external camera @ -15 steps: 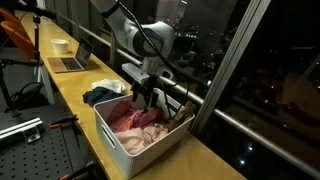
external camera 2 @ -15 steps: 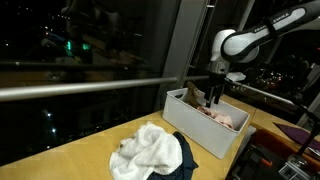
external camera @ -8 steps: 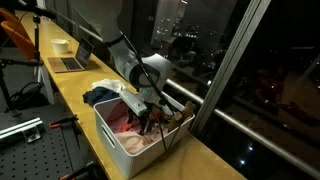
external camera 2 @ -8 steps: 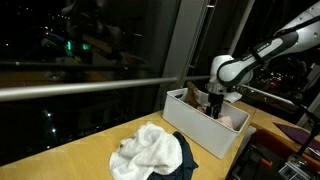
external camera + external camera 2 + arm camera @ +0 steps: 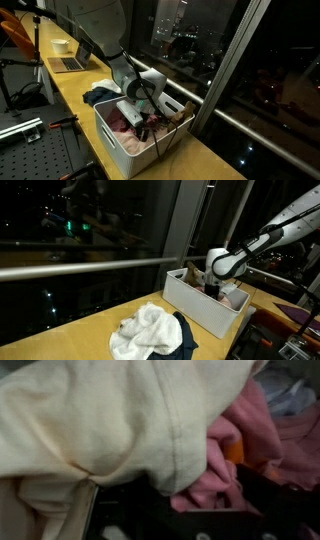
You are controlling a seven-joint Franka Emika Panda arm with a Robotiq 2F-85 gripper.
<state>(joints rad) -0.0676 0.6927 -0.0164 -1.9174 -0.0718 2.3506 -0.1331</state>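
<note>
in the white bin (image 5: 112,138), lengthwise along the worktop (image 5: 66,92), the hand (image 5: 141,121) sits buried, width untellable; only the wrist view shows the cream cloth (image 5: 110,420) seam against pink cloth (image 5: 240,430).

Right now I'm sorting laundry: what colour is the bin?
White bin, best in an exterior view.

Cream garment (image 5: 110,420), crumpled, with a stitched seam running down its fold, is lying on top of the heap and filling most of the wrist view. Pink garment (image 5: 240,440), bunched in soft folds, is lying just beside it and partly underneath. Both are resting inside the white bin (image 5: 112,140), pink cloth showing in both exterior views
</note>
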